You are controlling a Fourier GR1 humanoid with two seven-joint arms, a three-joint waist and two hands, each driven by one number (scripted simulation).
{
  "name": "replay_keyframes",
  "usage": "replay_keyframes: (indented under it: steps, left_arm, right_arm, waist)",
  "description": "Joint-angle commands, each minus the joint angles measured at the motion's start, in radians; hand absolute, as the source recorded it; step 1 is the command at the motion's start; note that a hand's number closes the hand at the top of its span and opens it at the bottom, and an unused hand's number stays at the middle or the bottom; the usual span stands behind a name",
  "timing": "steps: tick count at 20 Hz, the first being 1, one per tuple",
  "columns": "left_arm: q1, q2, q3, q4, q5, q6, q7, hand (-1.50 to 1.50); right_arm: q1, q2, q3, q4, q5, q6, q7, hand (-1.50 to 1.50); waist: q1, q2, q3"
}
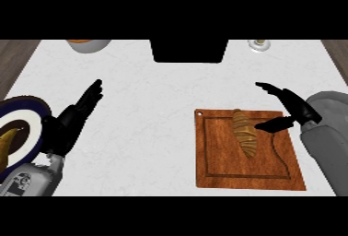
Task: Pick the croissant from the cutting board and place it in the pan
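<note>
Croissant: I see 1 croissant (pixel 245 133) lying on the cutting board (pixel 224 166), in its upper middle part. It runs lengthwise from near the board's far edge down toward its centre, with its lower end tilted a little to the right.

Cutting board: brown wood, flat on the white counter (pixel 149 138). I use it as the reference for everything below.

Right hand: my right hand (pixel 299 108) hangs over the board's far right corner, spread wide and holding nothing. Its fingers (pixel 268 86) point up and left past the board's far edge. The thumb (pixel 275 124) reaches left across the board and ends right at the croissant's right side. I cannot tell whether it touches.

Left hand: my left hand (pixel 71 120) is well to the left of the board, fingers straight and up, open and at rest, holding nothing.

Pan: the pan (pixel 31 107) sits far left of the board, just to the left of the left hand and cut off by the view's edge. It has a dark rim and a pale inside. A yellow-brown shape shows inside it, and I cannot tell what it is.

Beyond the board: a black block (pixel 189 50) is at the far edge. An orange-topped bowl (pixel 88 45) is far to the left of it and a small pale object (pixel 258 44) is straight beyond the board's right side.
</note>
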Motion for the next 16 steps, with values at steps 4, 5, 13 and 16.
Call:
replay_keyframes:
  steps: [4,5,13,16]
  left_arm:
    - [-0.027,-0.024,0.001,-0.014,-0.009,0.005,0.046,0.0]
    - [0.004,-0.007,0.005,-0.027,-0.015,-0.002,0.022,0.0]
    - [-0.036,-0.02,0.043,0.006,-0.002,-0.022,0.044,0.0]
    - [0.009,-0.037,0.026,0.021,-0.043,-0.024,-0.017,0.0]
  right_arm:
    - [-0.191,-0.048,0.139,0.017,0.125,0.245,0.226,-1.5]
    - [-0.218,-0.044,0.158,0.029,0.134,0.291,0.254,-1.5]
    - [-0.369,0.072,0.212,0.07,0.088,0.681,0.488,-1.5]
    - [-0.405,0.174,0.199,0.11,0.08,0.718,0.584,-1.5]
  waist:
    - [0.004,-0.001,-0.001]
    - [0.013,-0.001,-0.001]
    - [-0.005,-0.002,0.0]
    - [-0.005,-0.001,0.0]
